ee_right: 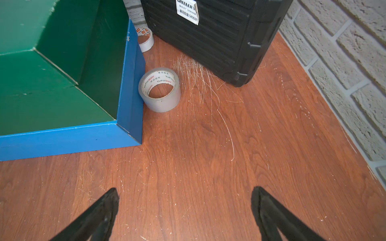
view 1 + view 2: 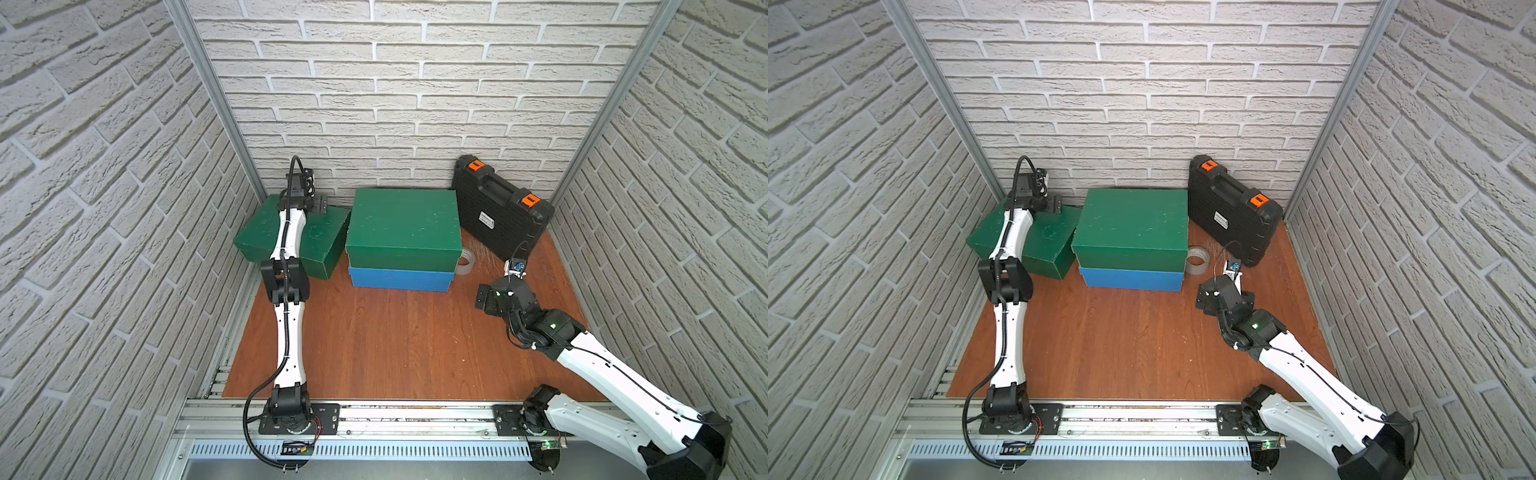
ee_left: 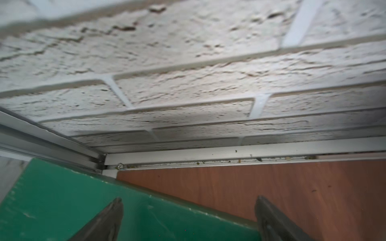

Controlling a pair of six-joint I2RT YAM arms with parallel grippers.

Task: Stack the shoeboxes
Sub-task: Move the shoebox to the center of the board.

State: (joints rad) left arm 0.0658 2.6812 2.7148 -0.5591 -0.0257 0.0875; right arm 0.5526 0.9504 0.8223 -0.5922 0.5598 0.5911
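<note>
A dark green shoebox (image 2: 403, 224) (image 2: 1131, 222) (image 1: 31, 73) lies on a bright blue shoebox (image 2: 399, 279) (image 2: 1129, 279) (image 1: 62, 139) at the middle back. A second green shoebox (image 2: 324, 241) (image 2: 1050, 241) (image 3: 62, 198) sits askew in the back left corner, under my left arm. My left gripper (image 2: 320, 203) (image 2: 1054, 203) (image 3: 188, 200) is open at that box's far edge, one finger over the lid and one past it. My right gripper (image 2: 484, 297) (image 2: 1204, 297) (image 1: 184, 191) is open over bare floor, right of the stack, holding nothing.
A black tool case (image 2: 498, 212) (image 2: 1229, 212) (image 1: 208, 37) with orange latches leans on the back wall at the right. A grey tape roll (image 2: 464, 266) (image 2: 1196, 262) (image 1: 159, 89) touches the blue box's right side; a white roll (image 1: 145, 38) lies behind it. Brick walls enclose three sides.
</note>
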